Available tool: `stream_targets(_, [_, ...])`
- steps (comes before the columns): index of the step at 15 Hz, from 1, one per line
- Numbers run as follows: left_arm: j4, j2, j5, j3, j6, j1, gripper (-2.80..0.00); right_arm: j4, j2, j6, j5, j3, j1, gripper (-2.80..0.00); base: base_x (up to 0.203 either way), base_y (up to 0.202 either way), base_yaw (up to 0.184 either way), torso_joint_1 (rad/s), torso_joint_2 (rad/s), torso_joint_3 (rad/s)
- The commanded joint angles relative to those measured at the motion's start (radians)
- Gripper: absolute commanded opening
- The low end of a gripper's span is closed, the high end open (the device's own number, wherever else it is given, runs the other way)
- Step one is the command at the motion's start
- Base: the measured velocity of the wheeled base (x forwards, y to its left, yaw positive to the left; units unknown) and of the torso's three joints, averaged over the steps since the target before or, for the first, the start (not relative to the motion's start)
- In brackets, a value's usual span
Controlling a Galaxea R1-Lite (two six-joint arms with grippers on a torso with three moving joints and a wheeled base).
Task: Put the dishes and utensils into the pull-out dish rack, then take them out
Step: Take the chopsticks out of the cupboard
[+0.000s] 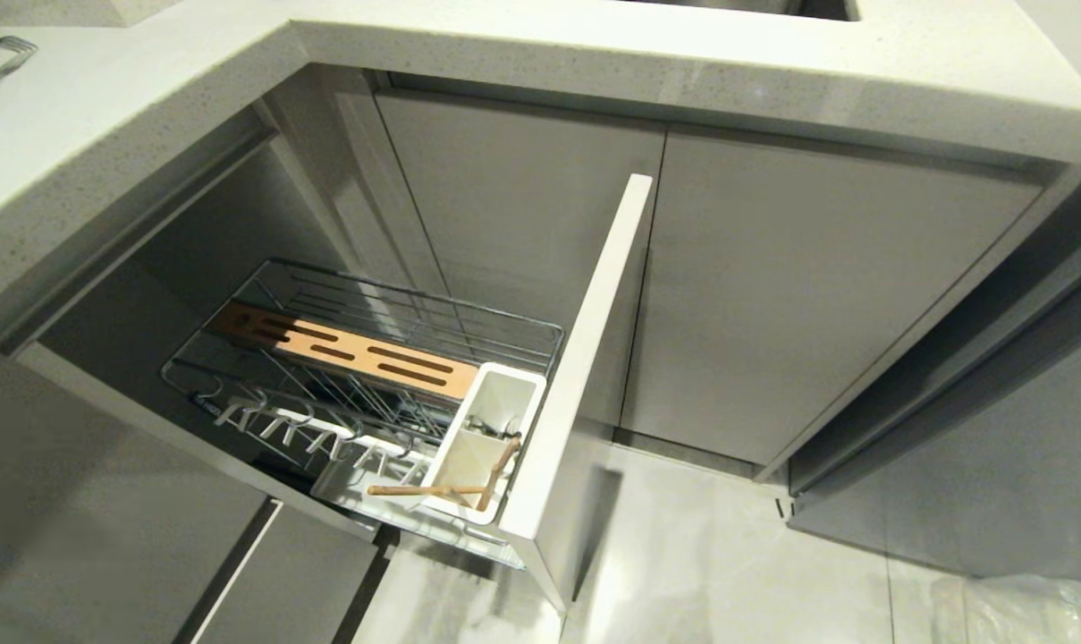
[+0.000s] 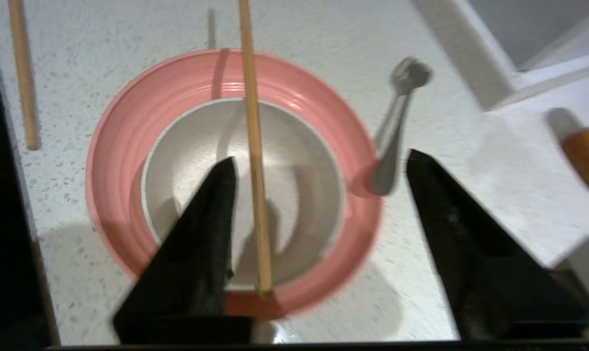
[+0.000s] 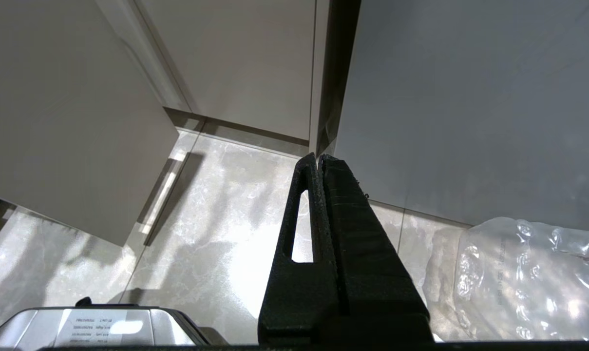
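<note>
**Left pincer spread above plate and bowl, rack pulled out below**

In the left wrist view, the left pincer (image 2: 318, 165) hangs over the speckled white surface (image 2: 128, 29) with its two black fingers (image 2: 201, 234) spread wide and nothing pinched between them. Directly beneath it lies the pink plate (image 2: 114, 161), flat on the surface, with the cream-white bowl (image 2: 294, 195) sitting inside it. One chopstick (image 2: 254, 161) runs across plate and bowl, one end at the near rim of the plate; it passes just beside one finger, and whether it touches that finger I cannot tell. The second chopstick (image 2: 22, 73) lies on the surface clear of the plate, well apart from the first. The metal fork (image 2: 394, 131) rests on the surface with its handle end at the plate's edge and its head pointing away. An orange-brown object (image 2: 586, 153) shows at the frame's edge, too blurred to name.

From the head view, the dish rack (image 1: 361, 358) stands pulled out of the cabinet below the surface, its pale front panel (image 1: 585, 358) edge-on. The wooden strip (image 1: 343, 351) lies along the wire basket, and the white caddy (image 1: 491, 429) sits against the front panel. Two wooden sticks (image 1: 433, 490) show at the caddy's near end. Neither arm appears in this view.

The right pincer (image 3: 318, 161) hangs low over the tiled floor (image 3: 211, 234) beside grey cabinet doors (image 3: 245, 63), its fingers pressed together on nothing. A crumpled clear plastic bag (image 3: 523, 278) lies on the floor near it.
</note>
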Motion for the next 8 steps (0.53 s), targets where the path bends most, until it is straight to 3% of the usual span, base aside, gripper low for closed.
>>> stream_targets(1, [0.002, -0.057, -0.001, 0.000, -0.004, -0.015, -2.80, 0.000, 0.001, 0.000, 0.000, 0.000, 0.000, -2.80, 0.000, 0.000, 0.000, 0.000, 0.00, 0.000])
stream_targets(5, [-0.021, -0.141, -0.003, 0.001, -0.007, -0.106, -2.80, 0.000, 0.001, 0.000, 0.000, 0.000, 0.000, -2.80, 0.000, 0.000, 0.000, 0.000, 0.00, 0.000])
stream_targets(8, [-0.056, -0.189, -0.004, 0.005, -0.043, -0.252, -2.80, 0.000, 0.001, 0.000, 0.000, 0.000, 0.000, -2.80, 0.000, 0.000, 0.000, 0.000, 0.00, 0.000])
